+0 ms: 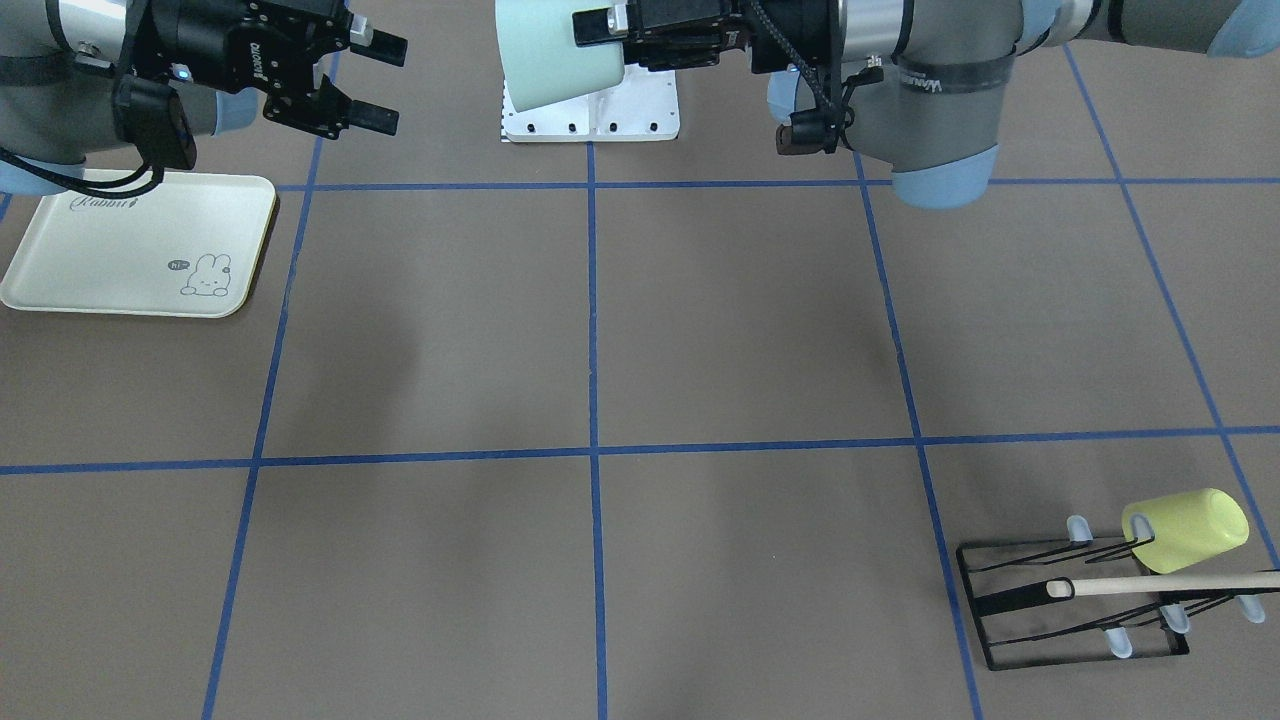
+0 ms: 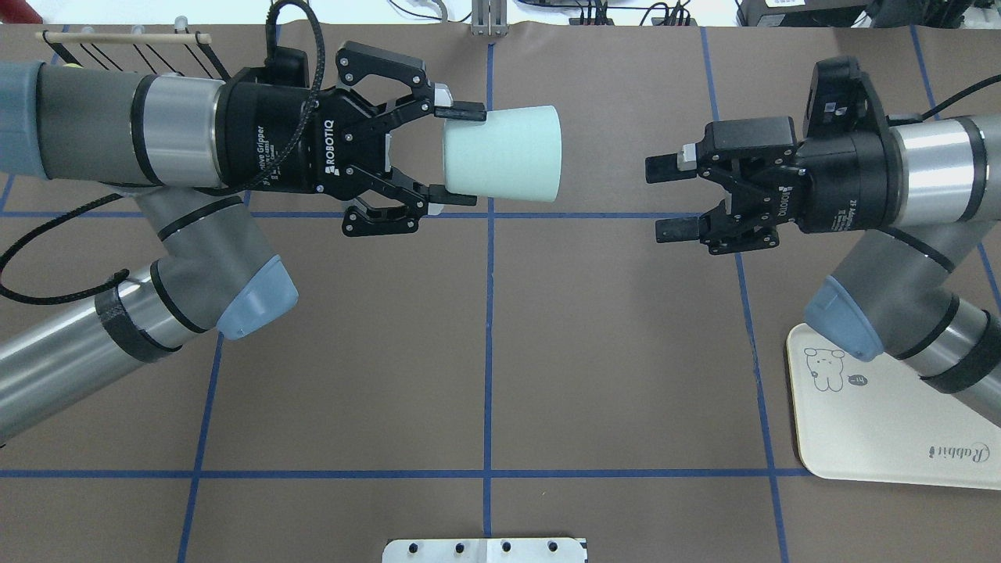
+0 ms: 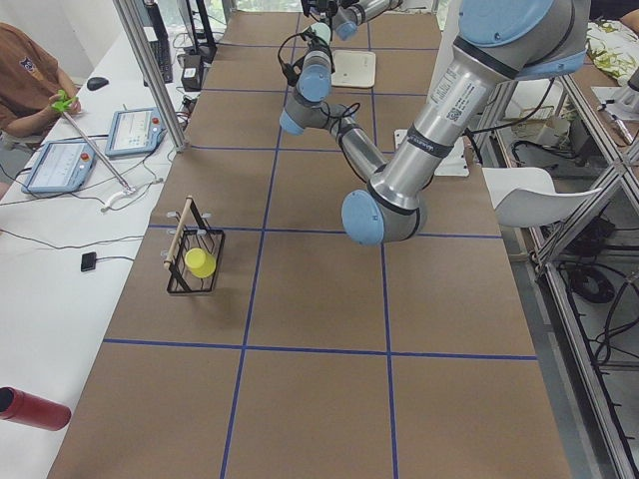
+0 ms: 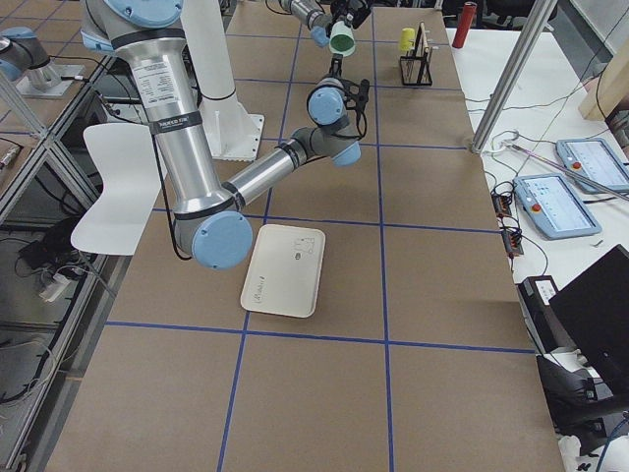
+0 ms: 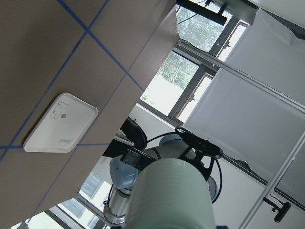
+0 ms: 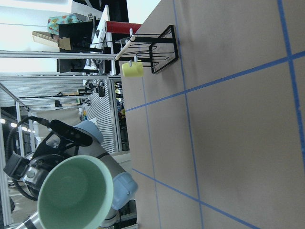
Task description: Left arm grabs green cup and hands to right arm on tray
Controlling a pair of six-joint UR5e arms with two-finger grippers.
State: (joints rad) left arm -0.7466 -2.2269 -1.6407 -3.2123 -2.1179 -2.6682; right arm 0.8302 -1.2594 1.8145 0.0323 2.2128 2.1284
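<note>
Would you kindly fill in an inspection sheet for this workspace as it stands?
Surface: brown table, blue tape grid.
Job's things: green cup held sideways in the air, mouth toward the right gripper; tray flat on the table.
Clutter: wire rack carrying a yellow-green cup.
Grippers: left gripper shut on the green cup; right gripper open, apart from it.
Cables: black cable looping over the left wrist.
Surroundings: operator seated beside the table.

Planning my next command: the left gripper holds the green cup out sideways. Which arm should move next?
Right, likely. The right gripper faces the mouth of the green cup across a gap, jaws open; the left gripper is shut on it, and the tray lies on the right gripper's side.
</note>
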